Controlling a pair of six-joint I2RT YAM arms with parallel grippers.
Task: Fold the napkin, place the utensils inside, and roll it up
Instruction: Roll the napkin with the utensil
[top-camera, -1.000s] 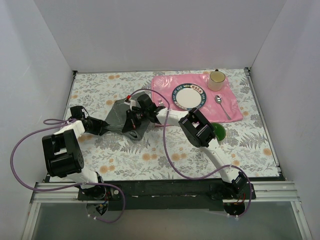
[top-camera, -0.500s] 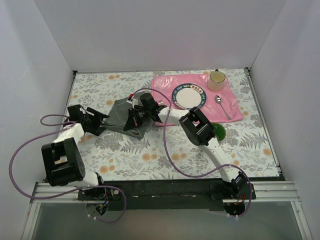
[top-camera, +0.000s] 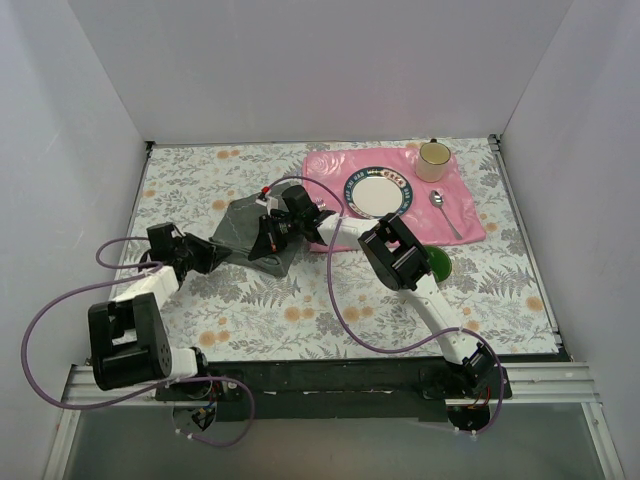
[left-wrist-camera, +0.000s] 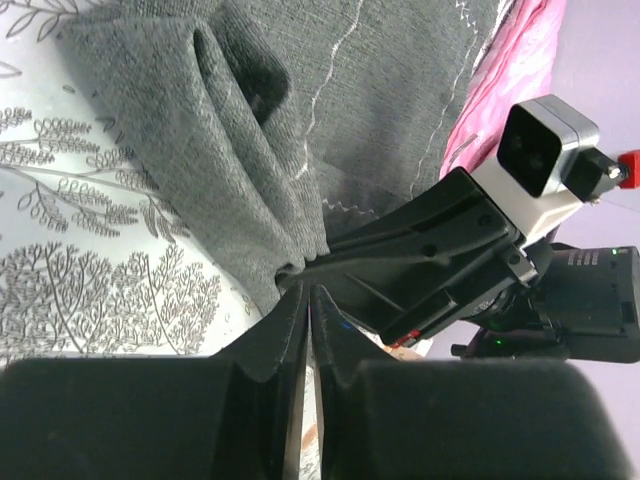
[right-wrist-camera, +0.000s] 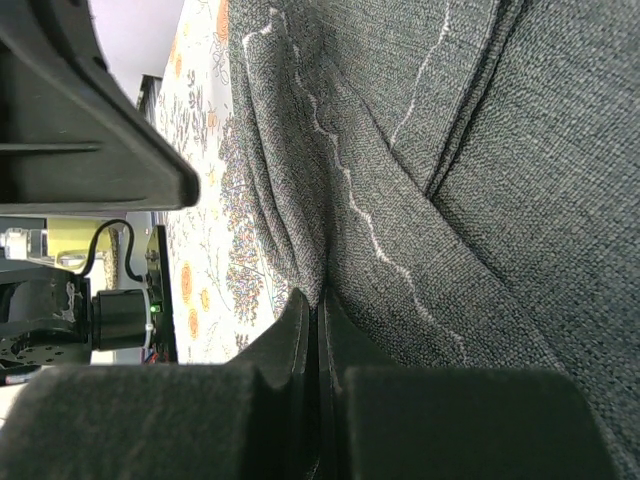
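The dark grey napkin (top-camera: 240, 222) lies creased and bunched on the floral tablecloth, left of the pink placemat. My left gripper (top-camera: 206, 256) is nearly shut, empty, above its near left edge; the left wrist view shows the tips (left-wrist-camera: 308, 296) with nothing between them. My right gripper (top-camera: 264, 244) is shut on the napkin's near right part; in the right wrist view the tips (right-wrist-camera: 318, 302) clamp a fold of the napkin (right-wrist-camera: 460, 150). A spoon (top-camera: 444, 212) lies on the placemat, right of the plate.
The pink placemat (top-camera: 330, 170) at the back right holds a plate (top-camera: 378, 192) and a cream cup (top-camera: 433, 159). A dark green round object (top-camera: 437, 263) sits beside the right arm. The right gripper's body (left-wrist-camera: 440, 250) looms close in the left wrist view. White walls enclose the table.
The left arm's elbow has swung back towards the near edge while its gripper has risen above the napkin. The right gripper and the napkin have hardly moved, and the cloth is more bunched.
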